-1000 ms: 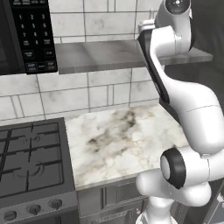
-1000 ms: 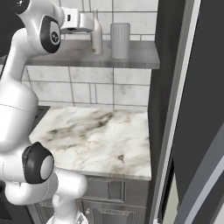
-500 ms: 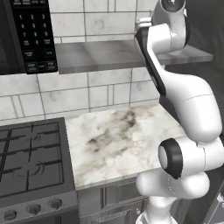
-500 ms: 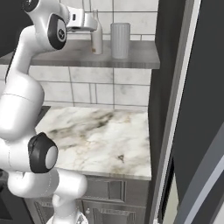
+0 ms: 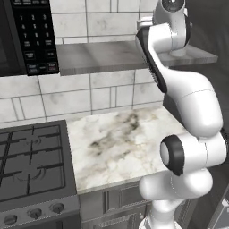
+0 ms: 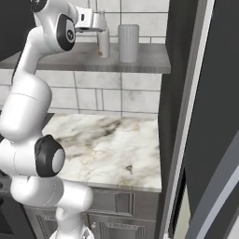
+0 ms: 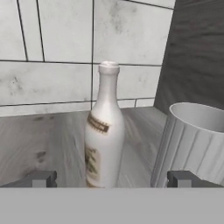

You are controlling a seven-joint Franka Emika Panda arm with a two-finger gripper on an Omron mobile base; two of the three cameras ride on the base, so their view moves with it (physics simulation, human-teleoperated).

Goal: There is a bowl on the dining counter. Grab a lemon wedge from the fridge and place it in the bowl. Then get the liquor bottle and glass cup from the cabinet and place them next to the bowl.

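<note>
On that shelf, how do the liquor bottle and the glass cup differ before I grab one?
The liquor bottle is slim, with a narrow capped neck and a label; the glass cup is wider, ribbed, plain and open-topped. The bottle stands slightly taller. Both stand upright side by side on the shelf.

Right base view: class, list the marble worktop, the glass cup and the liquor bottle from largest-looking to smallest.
1. Marble worktop, by far the largest.
2. Glass cup and liquor bottle: similar height; the cup looks wider, so I would not rank them firmly.

Even, soft rendered light throughout; faint shadows, slight blur, no glare.
</note>
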